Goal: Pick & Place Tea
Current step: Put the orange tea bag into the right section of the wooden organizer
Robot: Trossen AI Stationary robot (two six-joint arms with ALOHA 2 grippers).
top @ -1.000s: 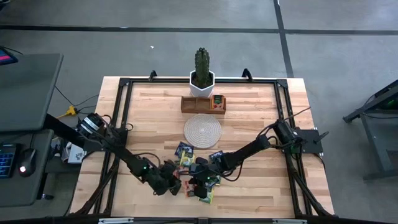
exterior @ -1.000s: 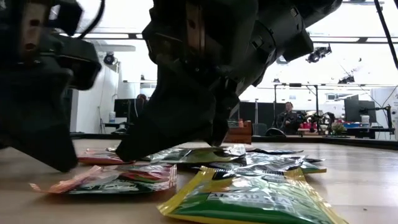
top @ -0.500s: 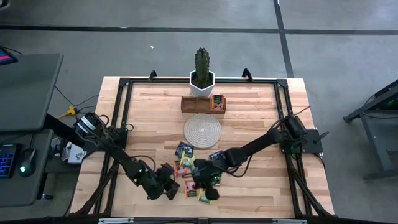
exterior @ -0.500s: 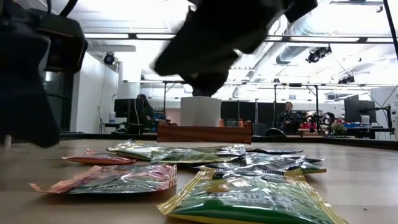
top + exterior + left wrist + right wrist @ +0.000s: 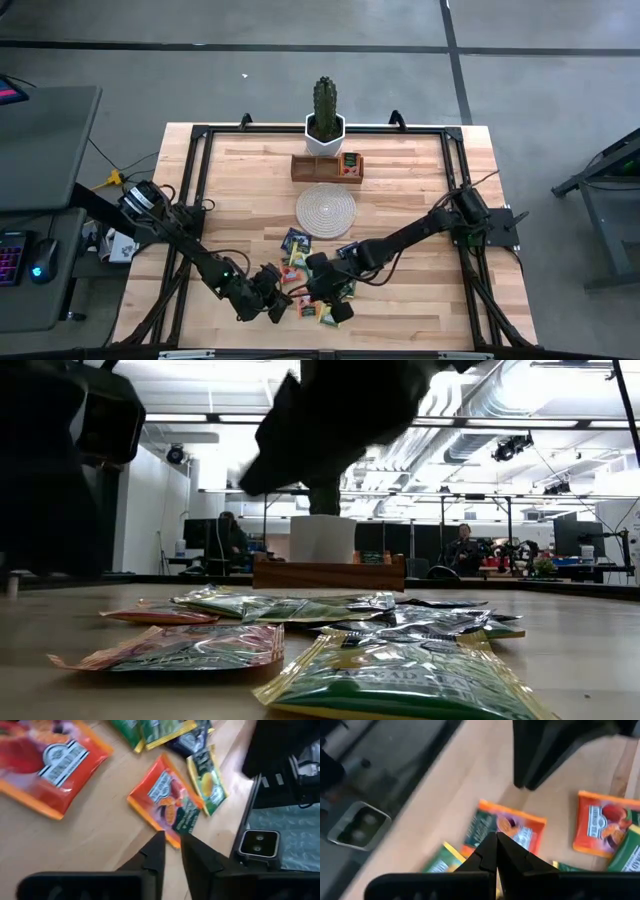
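Several small flat tea sachets (image 5: 300, 262) in orange, green, yellow and dark blue lie loose on the wooden table near its front edge. In the low view a green one (image 5: 400, 680) lies nearest. My left gripper (image 5: 172, 840) hangs just above the table at the pile's left, slightly open and holding nothing. An orange sachet (image 5: 167, 802) lies flat just past its fingertips. My right gripper (image 5: 496, 839) is shut and holds nothing. It hovers over the same orange sachet (image 5: 507, 826) at the pile's near side (image 5: 330, 305).
A round whitish woven mat (image 5: 326, 210) lies beyond the pile. Behind it a brown wooden tray (image 5: 318, 167) holds a few sachets, and a potted cactus (image 5: 324, 118) stands at the far edge. A black frame (image 5: 190, 200) runs around the tabletop.
My right gripper has lifted off the sachet pile and rolled about its own axis, still shut; nothing came up with it. My left gripper has risen a little off the table. The sachets lie as before.
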